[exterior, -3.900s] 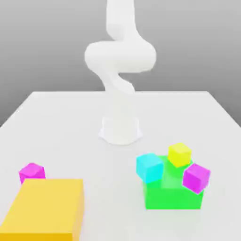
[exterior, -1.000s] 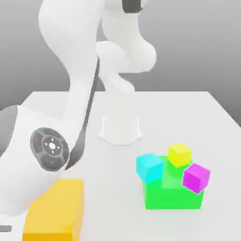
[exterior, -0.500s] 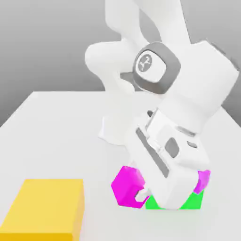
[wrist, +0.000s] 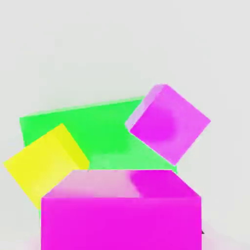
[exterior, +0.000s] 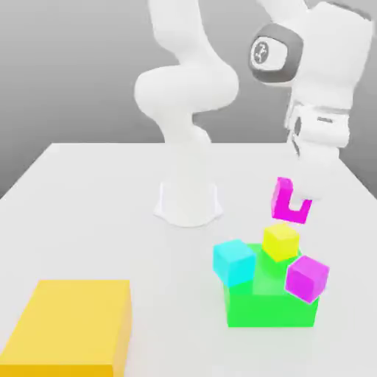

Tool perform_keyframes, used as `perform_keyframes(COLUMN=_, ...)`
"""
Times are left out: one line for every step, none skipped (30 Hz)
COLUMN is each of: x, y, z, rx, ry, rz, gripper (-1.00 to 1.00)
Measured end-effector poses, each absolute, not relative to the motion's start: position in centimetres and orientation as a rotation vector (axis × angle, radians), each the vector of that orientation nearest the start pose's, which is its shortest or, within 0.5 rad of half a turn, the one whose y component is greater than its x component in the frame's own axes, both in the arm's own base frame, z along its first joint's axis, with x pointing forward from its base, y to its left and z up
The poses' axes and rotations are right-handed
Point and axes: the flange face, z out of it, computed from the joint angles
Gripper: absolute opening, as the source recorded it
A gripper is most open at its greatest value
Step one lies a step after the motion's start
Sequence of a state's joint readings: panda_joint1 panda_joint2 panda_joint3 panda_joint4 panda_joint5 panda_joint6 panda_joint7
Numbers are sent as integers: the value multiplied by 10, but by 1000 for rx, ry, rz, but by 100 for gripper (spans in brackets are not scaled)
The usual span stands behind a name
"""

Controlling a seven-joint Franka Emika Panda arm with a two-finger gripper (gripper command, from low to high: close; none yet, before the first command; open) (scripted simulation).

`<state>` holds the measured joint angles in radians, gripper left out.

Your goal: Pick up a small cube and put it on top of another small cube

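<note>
The gripper (exterior: pixel 300 208) is clamped on the hot-pink magenta cube (exterior: pixel 286 199), which hangs in the air clear of the table (exterior: pixel 88 199). In the exterior view, the carried cube sits just above the small yellow cube (exterior: pixel 280 241) and is not yet touching it. The yellow cube rests on the green block (exterior: pixel 269 303), between the cyan cube (exterior: pixel 234 261) and the violet-purple cube (exterior: pixel 306 277). In the hand view, the magenta cube (wrist: pixel 121 210) is nearest the camera, and the yellow cube (wrist: pixel 46 164) lies off to one side of it rather than directly beneath, so alignment appears incomplete.

Status: the pick-up is done and the transfer is largely done. Remaining steps, as judged from the layout: centre the magenta cube over the yellow one, lower until the faces meet, part the fingers, and withdraw. The flat orange-yellow block (exterior: pixel 70 324) stands well apart.
</note>
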<state>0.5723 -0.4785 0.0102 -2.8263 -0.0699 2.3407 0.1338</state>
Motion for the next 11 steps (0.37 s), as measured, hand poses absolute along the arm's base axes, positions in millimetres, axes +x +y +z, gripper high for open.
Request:
perform_keyframes(x=283, y=185, z=331, rx=-3089, ry=-696, rz=-8, gripper=-100)
perform_keyframes(x=280, y=183, z=325, rx=-3084, ry=-653, rz=-2, gripper=-100)
perform_keyframes(x=279, y=182, z=316, rx=-3082, ry=-632, rz=1, gripper=-100)
perform_keyframes(x=278, y=182, z=305, rx=-3081, ry=-620, rz=2, gripper=-100)
perform_keyframes(x=278, y=182, z=295, rx=-3081, ry=-615, rz=3, gripper=-100)
perform_keyframes(x=278, y=181, z=284, rx=-3081, ry=-612, rz=3, gripper=-100)
perform_keyframes(x=277, y=181, z=273, rx=-3081, ry=-611, rz=3, gripper=-100)
perform_keyframes(x=276, y=181, z=267, rx=-3081, ry=-610, rz=2, gripper=100)
perform_keyframes(x=276, y=181, z=267, rx=-3081, ry=-610, rz=2, gripper=100)
perform_keyframes(x=276, y=181, z=267, rx=-3081, ry=-610, rz=2, gripper=100)
perform_keyframes(x=276, y=181, z=267, rx=-3081, ry=-610, rz=2, gripper=100)
